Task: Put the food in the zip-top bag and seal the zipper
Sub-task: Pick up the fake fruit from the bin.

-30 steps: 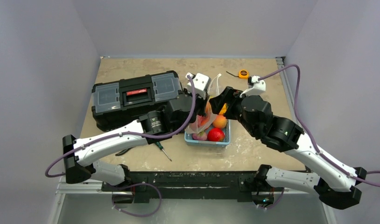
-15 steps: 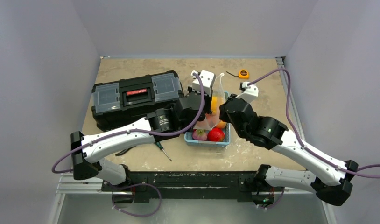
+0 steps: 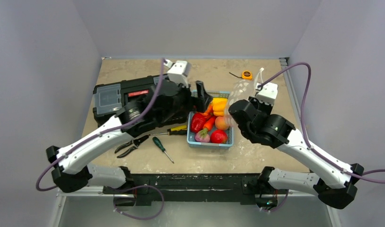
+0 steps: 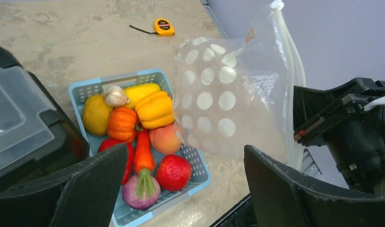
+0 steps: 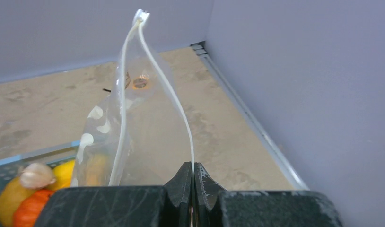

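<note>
Two hands are in play, and neither holds any food. Nearest the arm bases, pliers (image 3: 128, 145) and a green-handled screwdriver (image 3: 161, 147) lie on the tabletop (image 3: 257, 151), left of the light blue basket (image 4: 134, 78). All the food (image 4: 153, 109) sits in that basket: a red pepper, a carrot, yellow and orange pieces, a garlic bulb and a purple onion-like piece.

The left hand (image 4: 185, 156) hovers over the basket's left side, its fingers spread wide with nothing between them. To the basket's right, the right hand (image 5: 194, 172) is pinched tight on one strip of the zipper (image 5: 169, 94). The zip-top bag (image 4: 228, 99) hangs from that grip, up in the air beside the basket and off the tabletop. From the right wrist, the two zipper strips stand parted along most of their length and meet at the top corner. The mouth is therefore open but narrow, and the bag looks empty.

Farther back, a black toolbox (image 3: 129, 94) lies behind the left arm, and a yellow tape measure (image 3: 247, 74) rests near the far edge.

The step in hand appears to be presenting the bag for loading; no piece has gone in yet. Next, the left hand probably needs either to take the free lip and widen the mouth, or to close on one piece and carry it in. Either way, the opening must face the left hand and stay wide enough.
</note>
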`<state>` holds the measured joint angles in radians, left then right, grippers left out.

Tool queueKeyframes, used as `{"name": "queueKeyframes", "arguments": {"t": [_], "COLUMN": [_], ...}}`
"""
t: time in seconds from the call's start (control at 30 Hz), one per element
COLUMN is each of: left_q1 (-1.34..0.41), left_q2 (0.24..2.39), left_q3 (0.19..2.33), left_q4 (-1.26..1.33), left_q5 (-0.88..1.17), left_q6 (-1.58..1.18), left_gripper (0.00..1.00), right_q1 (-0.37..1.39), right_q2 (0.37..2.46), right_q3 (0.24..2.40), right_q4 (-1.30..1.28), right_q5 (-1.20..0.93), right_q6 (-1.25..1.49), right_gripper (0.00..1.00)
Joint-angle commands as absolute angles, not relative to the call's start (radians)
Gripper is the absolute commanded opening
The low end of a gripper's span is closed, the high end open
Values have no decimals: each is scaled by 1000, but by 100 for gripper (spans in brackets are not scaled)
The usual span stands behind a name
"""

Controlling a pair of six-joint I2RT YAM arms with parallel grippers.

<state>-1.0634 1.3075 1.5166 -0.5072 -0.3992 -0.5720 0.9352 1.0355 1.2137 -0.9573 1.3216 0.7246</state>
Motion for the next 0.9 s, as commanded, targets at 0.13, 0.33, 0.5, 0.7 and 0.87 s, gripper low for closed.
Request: {"name": "queueKeyframes", "arguments": {"t": [0.13, 0.33, 0.5, 0.7, 0.87], "left_q1": [-997, -997, -997, -996, -997], "left_q2": [1104, 1035, 1010, 999, 990], "left_q3": [1340, 1242, 1196, 1149, 1106], "left_q4": [-553, -563, -559, -576, -572], "left_q5": [-166, -138, -121, -126, -95], "left_q6": [-619, -647, -662, -681, -708], "left_gripper": [93, 93, 93, 92, 90], "right_q1": [828, 805, 800, 798, 798], "right_q2": [964, 944, 866, 891, 949], "right_q3": [1140, 1222, 1217, 1083, 836], "right_q4": [-749, -828, -724, -726, -396], "right_q5": [1331, 1346, 1367, 1071, 622], "right_q6": [334, 316, 97, 284, 337], "right_gripper": [0, 0, 0, 0, 0]}}
